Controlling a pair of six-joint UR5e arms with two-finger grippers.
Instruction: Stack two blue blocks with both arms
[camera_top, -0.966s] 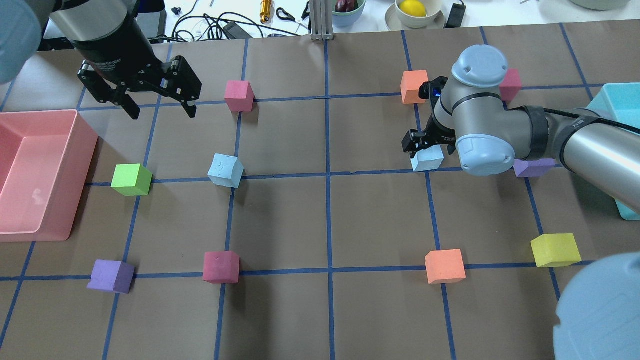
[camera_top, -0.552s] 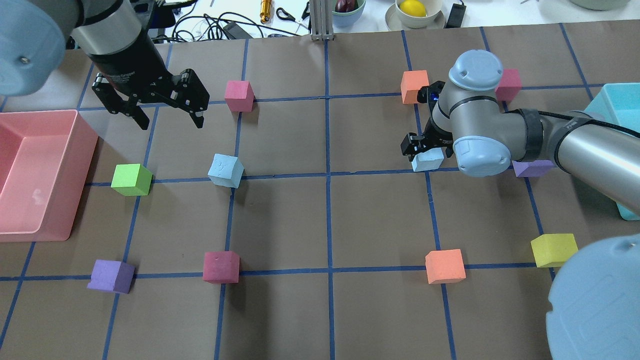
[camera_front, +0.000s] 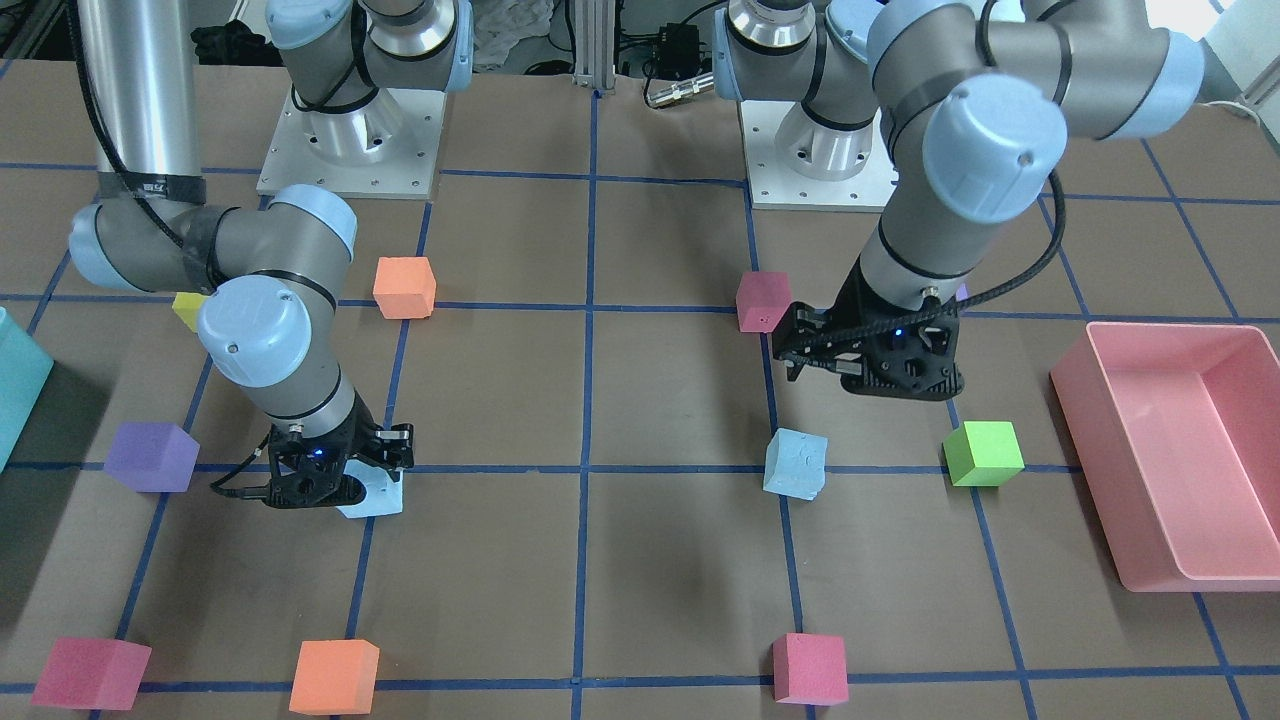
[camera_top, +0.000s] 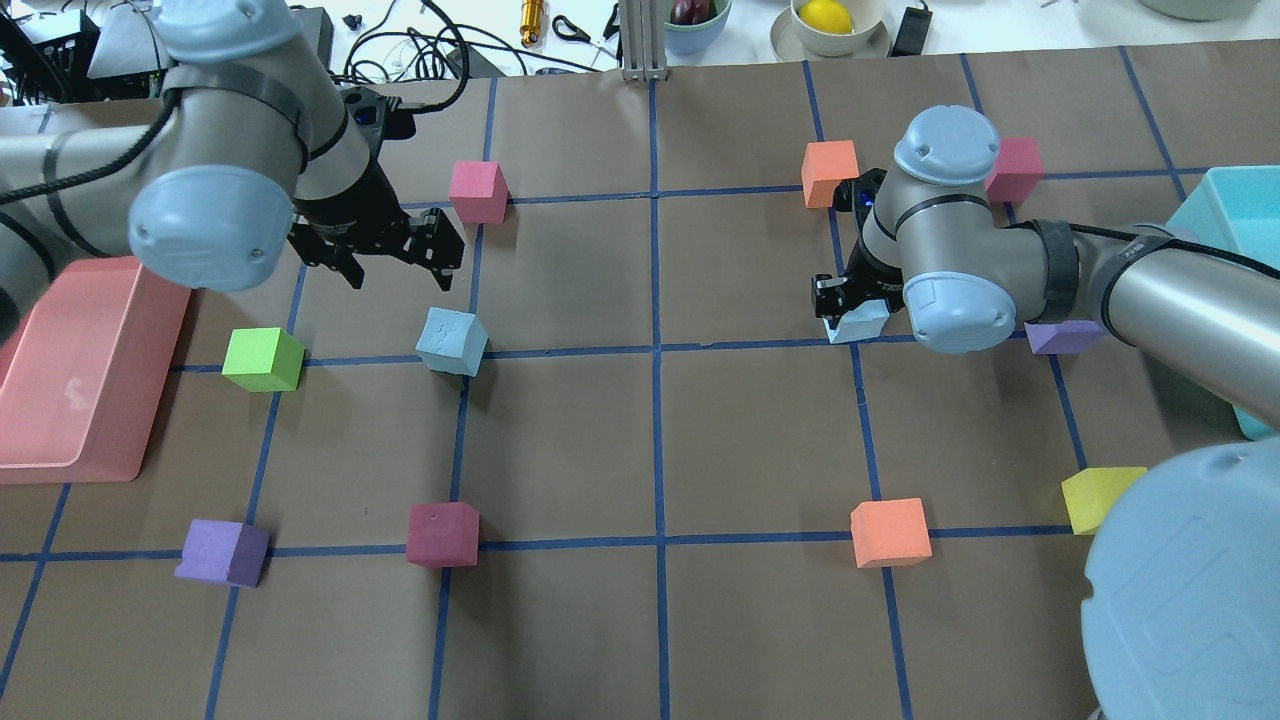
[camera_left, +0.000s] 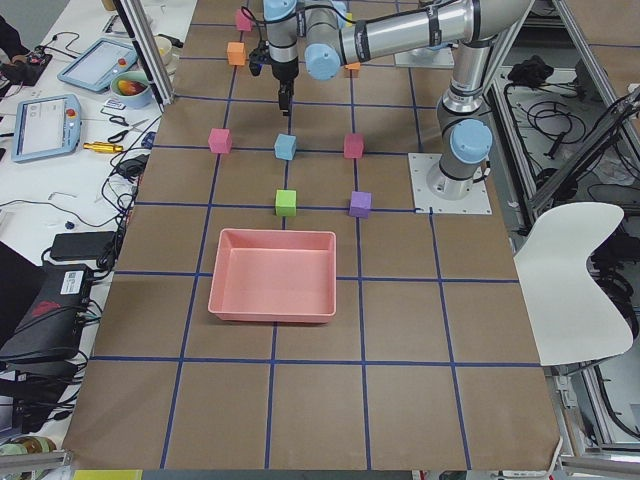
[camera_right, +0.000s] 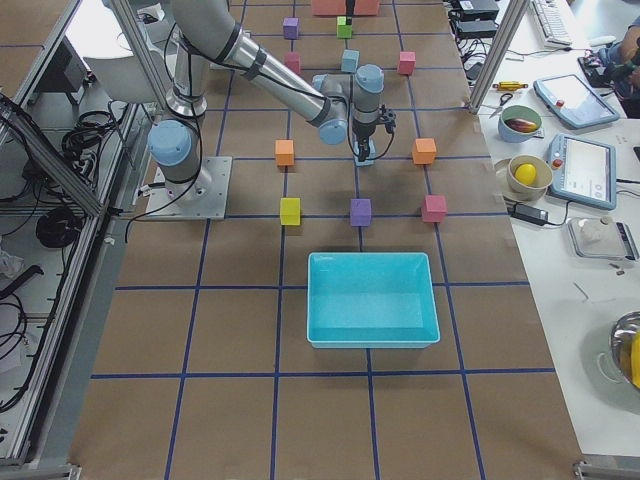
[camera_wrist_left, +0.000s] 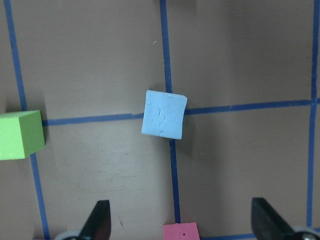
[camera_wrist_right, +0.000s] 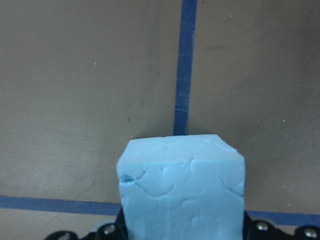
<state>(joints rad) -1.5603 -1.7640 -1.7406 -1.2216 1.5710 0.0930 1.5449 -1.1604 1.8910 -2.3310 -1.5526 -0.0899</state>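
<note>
The right gripper (camera_top: 843, 308) pinches one blue block (camera_top: 860, 323) — the left gripper (camera_top: 398, 267), spread wide, hangs near the other blue block (camera_top: 452, 341).

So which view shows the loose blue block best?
Left wrist-mounted: the loose blue block sits centred, unobstructed, dents visible, beyond the open left gripper. Overhead and front-facing show it smaller; both side views, tiny.

Pale blue block (camera_top: 452, 341); second pale blue block (camera_top: 858, 322); brown table (camera_top: 560, 440), blue grid lines (camera_top: 657, 440).

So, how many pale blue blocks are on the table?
2: the gripped blue block in the right claw, the free blue block near the open left claw.
</note>
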